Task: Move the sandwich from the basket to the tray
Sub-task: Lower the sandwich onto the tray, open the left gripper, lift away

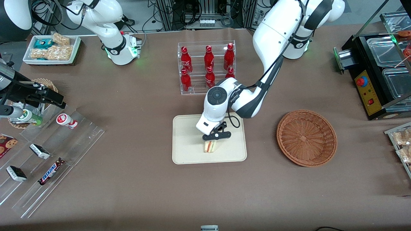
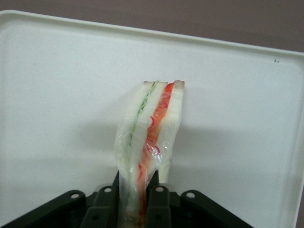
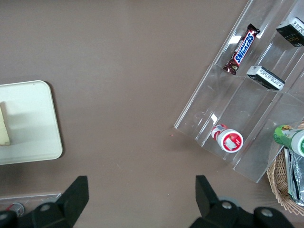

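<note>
The sandwich is a wrapped white wedge with red and green filling. It stands on edge on the cream tray, and it also shows in the left wrist view and at the edge of the right wrist view. My left gripper is over the tray, and in the left wrist view it is shut on the sandwich, pinching it between both fingers. The tray fills the left wrist view. The reddish-brown basket lies empty beside the tray, toward the working arm's end.
A clear rack of red bottles stands farther from the front camera than the tray. A clear tiered stand with snack bars lies toward the parked arm's end. A black machine and snack packets are at the working arm's end.
</note>
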Robot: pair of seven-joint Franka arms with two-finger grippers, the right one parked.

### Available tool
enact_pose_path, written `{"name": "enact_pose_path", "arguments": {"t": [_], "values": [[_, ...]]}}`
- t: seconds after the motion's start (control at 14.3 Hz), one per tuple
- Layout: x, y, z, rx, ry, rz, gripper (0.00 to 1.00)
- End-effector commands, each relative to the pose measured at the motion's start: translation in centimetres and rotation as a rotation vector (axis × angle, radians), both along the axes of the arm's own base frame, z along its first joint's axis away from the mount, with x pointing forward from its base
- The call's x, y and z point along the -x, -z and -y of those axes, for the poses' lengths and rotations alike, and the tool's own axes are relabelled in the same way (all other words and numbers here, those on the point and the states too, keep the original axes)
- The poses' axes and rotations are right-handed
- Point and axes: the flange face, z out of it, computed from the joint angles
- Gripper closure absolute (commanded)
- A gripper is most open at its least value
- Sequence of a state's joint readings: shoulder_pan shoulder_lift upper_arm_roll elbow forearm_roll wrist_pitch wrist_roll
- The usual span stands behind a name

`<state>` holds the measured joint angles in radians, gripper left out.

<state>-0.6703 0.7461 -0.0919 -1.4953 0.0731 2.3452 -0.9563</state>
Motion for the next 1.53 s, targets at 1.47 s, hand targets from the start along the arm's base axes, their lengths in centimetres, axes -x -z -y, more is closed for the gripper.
{"name": "enact_pose_path", "arguments": {"t": [1.47], "values": [[-5.0, -29.1, -38.0, -0.122, 0.120, -0.161, 0.00]]}}
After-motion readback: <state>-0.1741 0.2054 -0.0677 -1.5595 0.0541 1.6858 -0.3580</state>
